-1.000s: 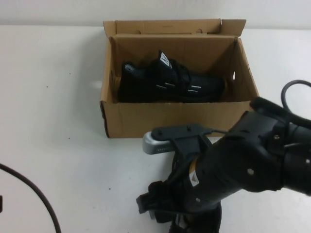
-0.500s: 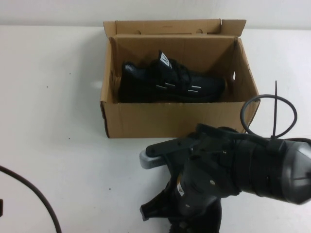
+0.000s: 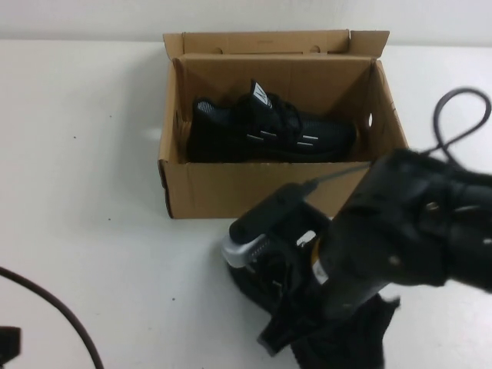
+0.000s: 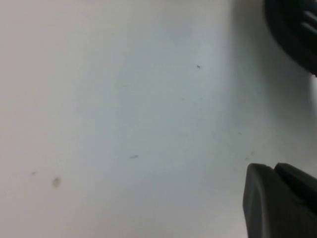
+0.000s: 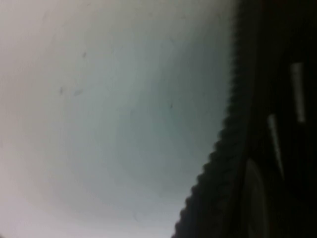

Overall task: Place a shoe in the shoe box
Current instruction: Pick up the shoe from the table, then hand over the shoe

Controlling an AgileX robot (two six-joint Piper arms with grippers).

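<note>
The brown cardboard shoe box (image 3: 231,188) stands open at the back of the table, its lid flap upright. One black shoe (image 3: 269,131) with white dashes lies inside it on its sole. A look-alike shoe (image 3: 346,342) is in front of the box at the near edge, mostly hidden under my right arm. My right gripper (image 3: 300,315) reaches down into that shoe and is shut on it; the right wrist view shows its ridged sole (image 5: 218,148) and white dashes close up. My left gripper (image 4: 272,171) is shut over bare table at the near left.
A black cable (image 3: 58,315) curves across the near left corner of the white table (image 3: 92,154). Another cable loop (image 3: 461,115) rises from my right arm beside the box's right wall.
My right gripper has closed on the shoe in front of the box, and the arm has turned. The shoe has shifted to the right under it. The left arm has moved slightly.
</note>
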